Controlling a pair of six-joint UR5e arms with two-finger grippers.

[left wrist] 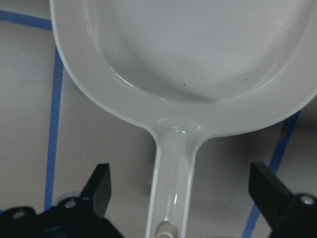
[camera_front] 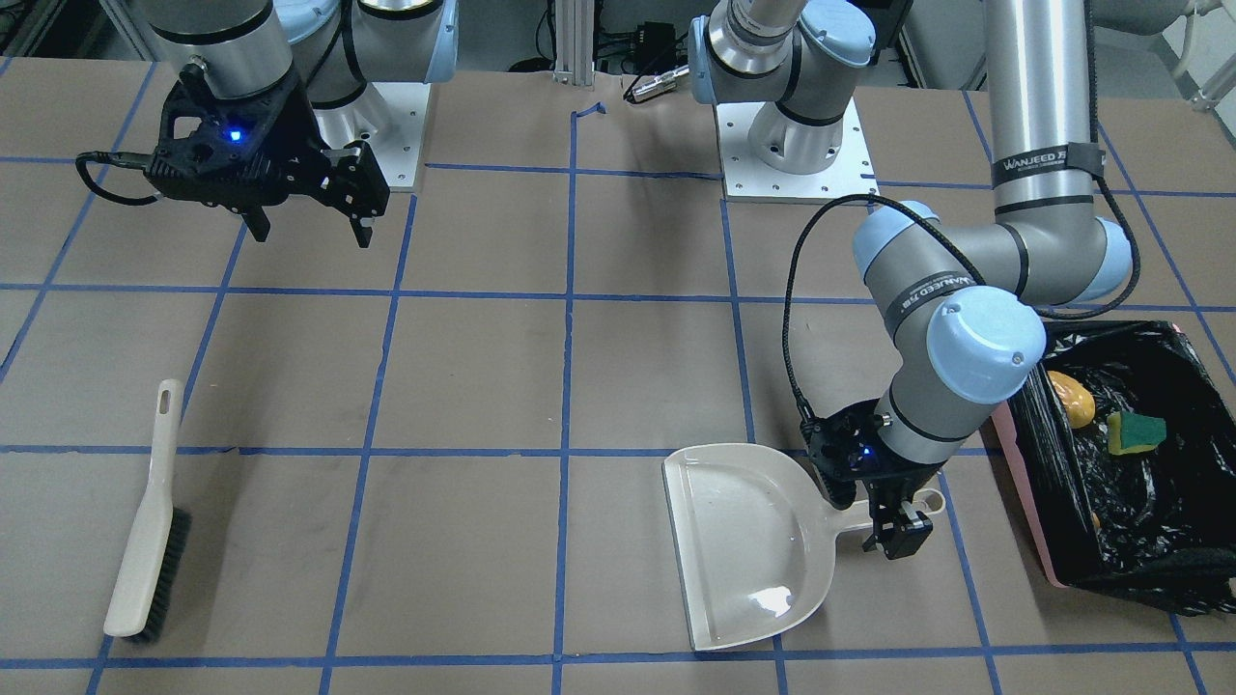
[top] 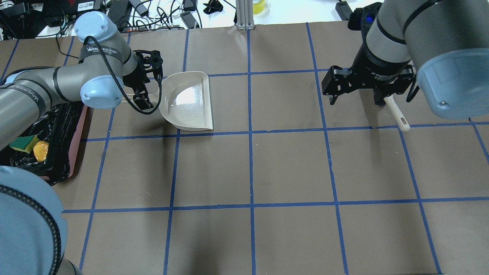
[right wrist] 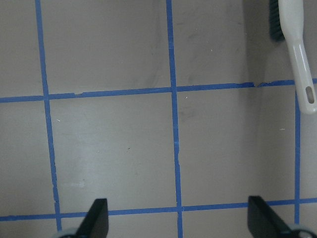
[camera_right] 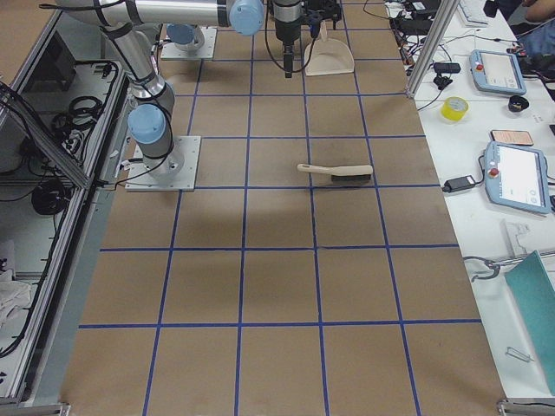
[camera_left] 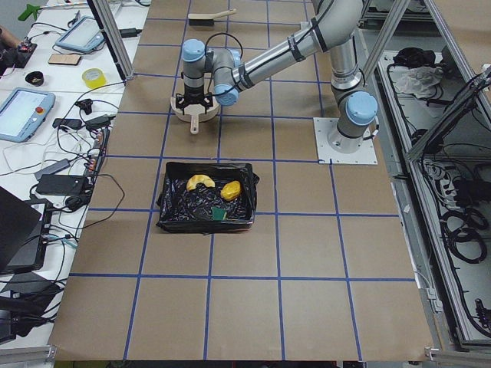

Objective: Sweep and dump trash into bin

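Note:
The beige dustpan (camera_front: 744, 541) lies flat on the table, empty. My left gripper (camera_front: 893, 526) is open, its fingers (left wrist: 101, 183) wide on either side of the dustpan's handle (left wrist: 173, 188) without touching it. The pink bin (camera_front: 1028, 502) with its black bag stands beside it. In the bin lie the potato-like piece (camera_front: 1072, 398), the yellow-and-green sponge (camera_front: 1135, 432) and the croissant-like piece (camera_left: 201, 182). My right gripper (camera_front: 311, 232) is open and empty, held above the table away from the beige brush (camera_front: 150, 541).
The brush lies flat on the table on my right side, its handle (top: 397, 114) pointing toward my base. Blue tape lines grid the brown table (top: 248, 164). Cables and devices lie beyond the far edge (top: 153, 11).

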